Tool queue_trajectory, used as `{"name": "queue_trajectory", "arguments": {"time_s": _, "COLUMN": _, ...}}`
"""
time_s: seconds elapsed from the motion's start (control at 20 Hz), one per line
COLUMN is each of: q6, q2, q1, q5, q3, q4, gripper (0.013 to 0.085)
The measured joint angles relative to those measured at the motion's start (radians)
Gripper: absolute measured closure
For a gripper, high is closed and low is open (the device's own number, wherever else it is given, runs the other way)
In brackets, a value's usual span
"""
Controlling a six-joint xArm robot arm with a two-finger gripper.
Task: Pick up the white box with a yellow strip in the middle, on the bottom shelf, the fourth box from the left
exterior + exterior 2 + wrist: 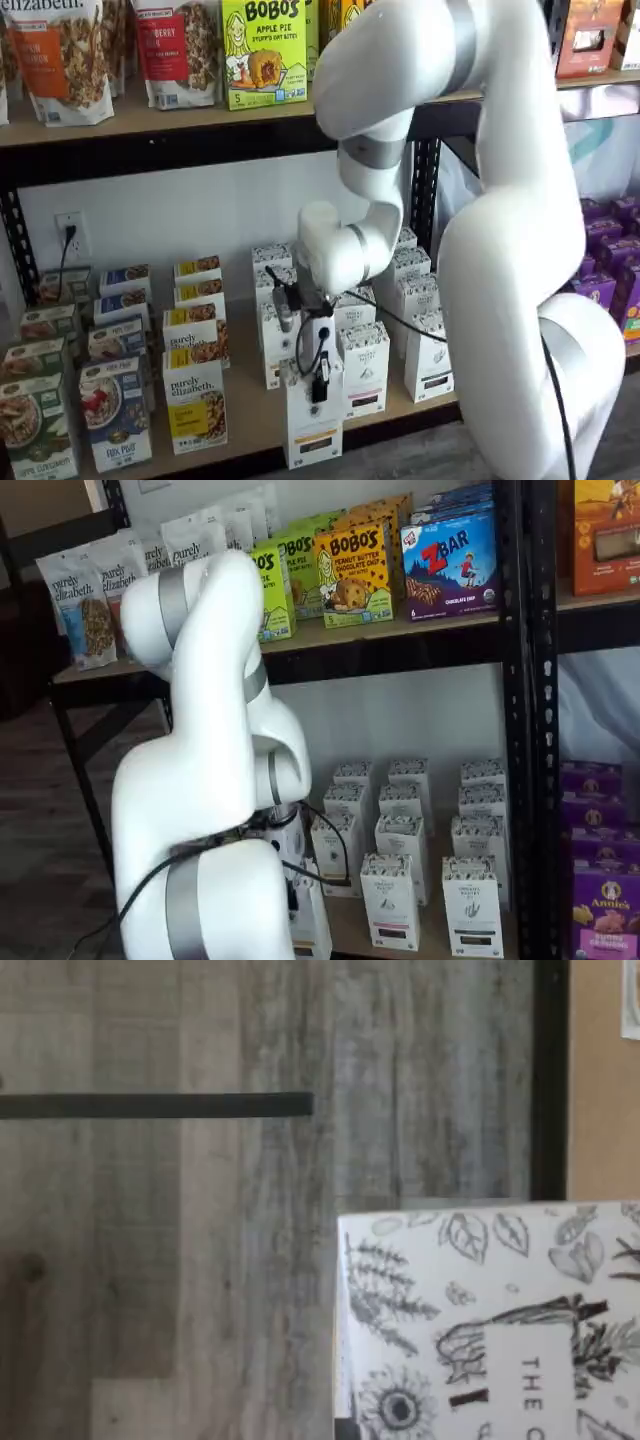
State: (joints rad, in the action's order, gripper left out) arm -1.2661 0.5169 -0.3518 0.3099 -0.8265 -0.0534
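Cardboard, tall and slim, is what the white box with a yellow strip looks to be made of, so I judge it light, fairly stiff along its edges but easy to dent on its broad faces, and smooth enough to slip if pinched weakly. It hangs upright from the gripper, out past the front edge of the bottom shelf, ahead of a row of same-shaped white cartons with darker labels, and just beside a granola box with a big yellow block. The gripper sits directly over and against the top of the box in a shelf view; its black fingers reach down onto the box's upper part and are clamped on it. The wrist view shows a box top printed with line-drawn leaves and flowers, with grey plank floor beyond it. A sound hold would be across the narrow sides near the top, where the folded flaps stiffen the walls, squeezing gently. Being tall, it may tip or swing, and the neighbours stand near.
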Motion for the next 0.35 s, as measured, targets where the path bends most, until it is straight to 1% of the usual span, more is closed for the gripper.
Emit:
{"name": "queue_trajectory", "arguments": {"time_s": 0.1, "q6": -0.01, "q2": -0.055, "q1": -0.001, "q5": 0.018, "q3": 0.043, "q4": -0.012, "gripper": 0.053}}
{"name": "queue_trajectory", "arguments": {"time_s": 0.3, "q6": 0.014, "q2": -0.133, "q1": 0.004, "q5": 0.035, "q3": 0.105, "q4": 0.017, "gripper": 0.053}}
{"name": "queue_trajectory", "arguments": {"time_s": 0.35, "q6": 0.012, "q2": -0.157, "q1": 0.006, "q5": 0.045, "q3": 0.122, "q4": 0.017, "gripper": 0.053}}
